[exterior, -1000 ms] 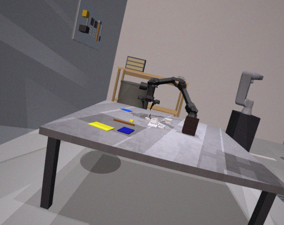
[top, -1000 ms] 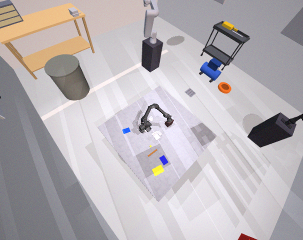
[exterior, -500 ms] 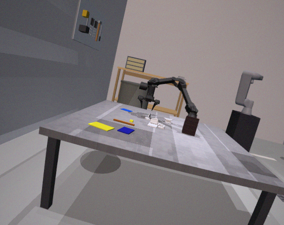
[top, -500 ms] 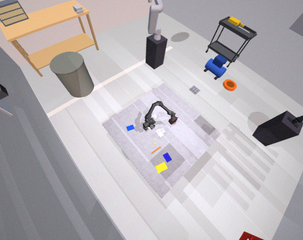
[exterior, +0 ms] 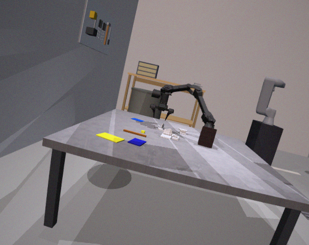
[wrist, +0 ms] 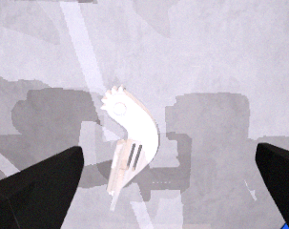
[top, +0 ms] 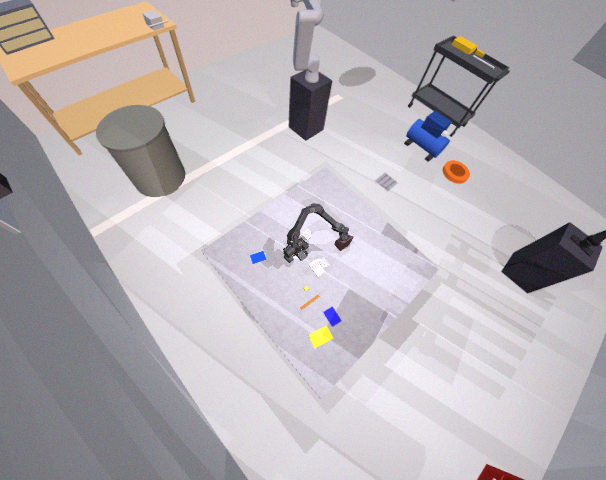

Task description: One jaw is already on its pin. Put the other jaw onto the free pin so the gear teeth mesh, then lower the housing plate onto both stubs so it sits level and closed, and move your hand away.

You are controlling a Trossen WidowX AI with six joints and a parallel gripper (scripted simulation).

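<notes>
The loose white jaw (wrist: 146, 126) (exterior: 162, 126) has gear teeth round a circular hub at one end and a ribbed grip face at the other. It lies on the grey table. My gripper (wrist: 169, 154) (exterior: 159, 118) is wide open and empty, above the table. In the wrist view the jaw lies between the spread fingers in the picture, nearer the left one, touching neither. A cluster of white parts (top: 319, 267) (exterior: 166, 133) lies beside it. Another white part (top: 306, 235) (exterior: 182, 130) lies nearer the arm's base. Pins, stubs and which part is the housing plate are too small to tell.
A yellow cube (top: 306, 288) (exterior: 143, 131), an orange bar (top: 309, 302) (exterior: 134, 132), a dark blue sheet (top: 332, 316) (exterior: 136, 142) and a yellow sheet (top: 321, 336) (exterior: 110, 137) lie beyond the white cluster. A lighter blue sheet (top: 258, 257) (exterior: 137, 120) lies past the gripper.
</notes>
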